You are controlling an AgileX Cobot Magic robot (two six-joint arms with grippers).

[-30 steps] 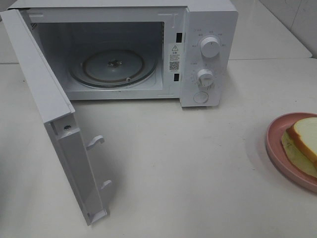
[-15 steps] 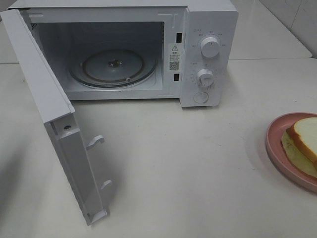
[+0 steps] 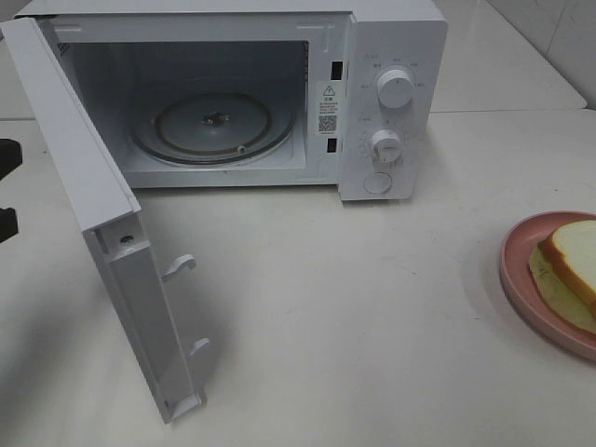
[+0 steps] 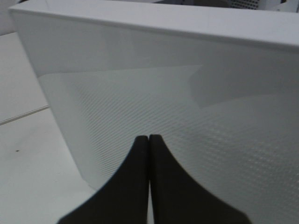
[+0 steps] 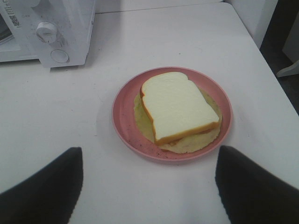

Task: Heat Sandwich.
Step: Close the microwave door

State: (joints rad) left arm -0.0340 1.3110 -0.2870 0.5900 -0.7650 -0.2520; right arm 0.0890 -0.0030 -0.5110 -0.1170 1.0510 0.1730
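Both pincers show in their own wrist views. On the left arm, the left pincer [image 4: 148,140] has its two dark fingers pressed flat together with nothing between them, pointing at the outer face of the microwave door [image 4: 187,116], just beside it; whether the tips touch the door cannot be told. In the high view only a dark sliver of that arm shows at the frame's edge, on the outer side of the door. The right pincer [image 5: 148,186] is spread wide and empty, its two dark fingers [image 5: 42,186] hanging over the counter [image 5: 140,37] just in front of the plate [image 5: 122,116], one to each side.

The sandwich [image 5: 177,105] lies on the round pink plate, smaller than it and near its middle. Its top slice is a white, roughly square piece of bread with a rounded upper edge and a thin tan-orange crust. Under it a pale yellow-green layer spreads out wider than the bread, showing along the sides.

The plate sits on the white counter well apart from the microwave [image 3: 372,56], off to the side of its control panel and nearer the viewer. The microwave door stands swung open, showing the glass turntable [image 3: 212,126] inside the bare cavity. Two white knobs [image 3: 396,90] and a round button sit on the panel.
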